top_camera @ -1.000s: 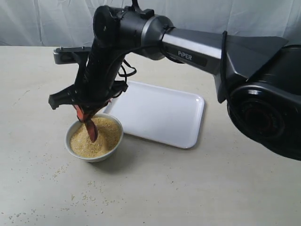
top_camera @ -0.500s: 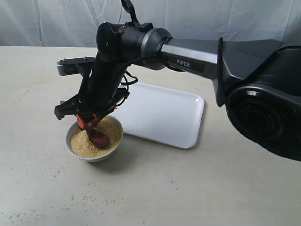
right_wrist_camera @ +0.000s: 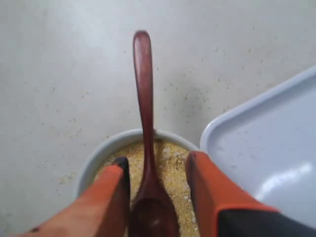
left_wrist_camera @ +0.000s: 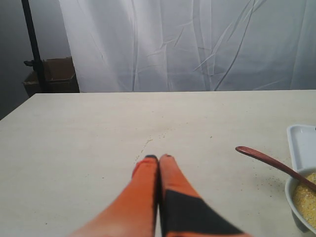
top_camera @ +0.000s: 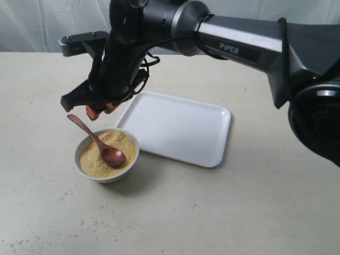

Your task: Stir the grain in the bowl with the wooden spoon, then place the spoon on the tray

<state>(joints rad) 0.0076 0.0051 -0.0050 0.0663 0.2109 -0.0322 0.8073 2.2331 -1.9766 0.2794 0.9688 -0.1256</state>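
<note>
The wooden spoon (top_camera: 98, 142) lies loose in the small white bowl (top_camera: 78, 159). Its oval end rests on the yellow-tan grain (top_camera: 94, 159) and its handle leans over the rim, pointing away from the tray (top_camera: 180, 127). My right gripper (top_camera: 98, 110) hangs open a little above the bowl and holds nothing. In the right wrist view its gripper (right_wrist_camera: 158, 158) straddles the spoon (right_wrist_camera: 144, 98) without touching it, above the bowl (right_wrist_camera: 98, 153), the grain (right_wrist_camera: 170, 163) and a tray corner (right_wrist_camera: 266, 143). My left gripper (left_wrist_camera: 159, 158) is shut and empty over bare table, with the spoon handle (left_wrist_camera: 269, 160), bowl (left_wrist_camera: 295, 207) and tray (left_wrist_camera: 301, 143) off to one side.
Spilled grains (top_camera: 95, 220) dot the table in front of and beside the bowl. A white curtain hangs behind the table. A cardboard box (left_wrist_camera: 54, 74) and a black pole (left_wrist_camera: 32, 44) stand beyond the table's far corner.
My right gripper has opened, let go of the spoon and risen above the bowl. The spoon has tipped over and now lies in the grain with its handle on the rim.
</note>
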